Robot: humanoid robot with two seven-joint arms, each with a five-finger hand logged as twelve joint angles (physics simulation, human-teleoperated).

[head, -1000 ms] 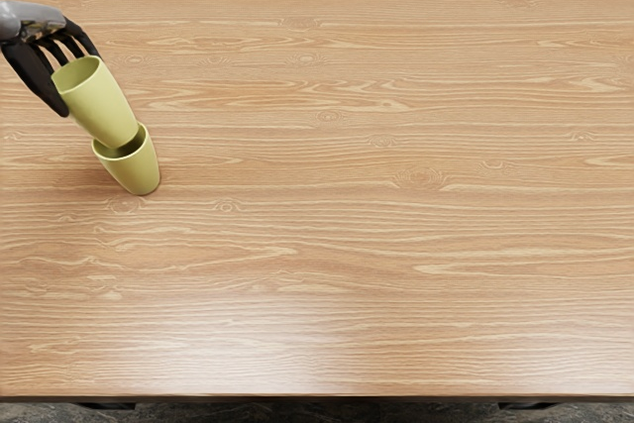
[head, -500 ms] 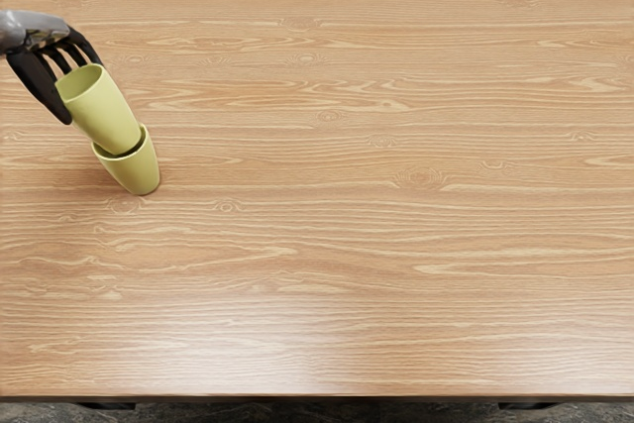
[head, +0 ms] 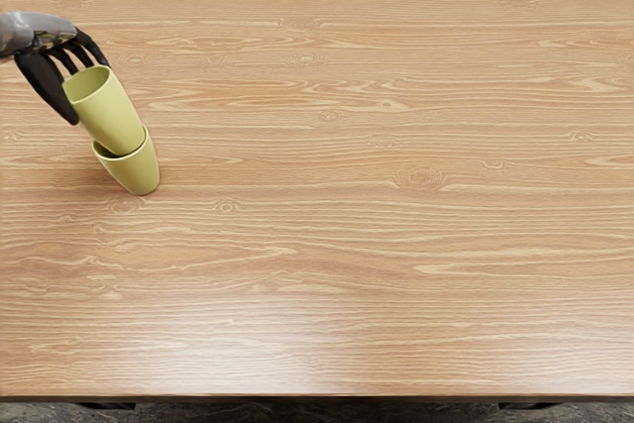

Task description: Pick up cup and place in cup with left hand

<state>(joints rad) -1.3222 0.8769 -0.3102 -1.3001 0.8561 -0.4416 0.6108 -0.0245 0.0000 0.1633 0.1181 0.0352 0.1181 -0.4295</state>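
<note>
The lower cup (head: pixel 133 171) stands on the desk (head: pixel 347 245). Beyond it, the upper cup (head: pixel 111 118) enters its mouth, pinched between thumb and fingers of the left hand (head: pixel 45 61). Insertion appears underway; the next move requires seating, then release.

Upper cup (head: pixel 111 116) and lower cup (head: pixel 137 170) look smooth (plasticky); table (head: pixel 376 245), glossy wood.

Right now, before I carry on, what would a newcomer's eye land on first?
Probably the two yellow-green cups near the table's left edge: the upper cup has its base down inside the mouth of the lower cup, which stands on the wood-grain table. Next, the dark left hand, at the upper left, with its fingers around the upper cup.
</note>
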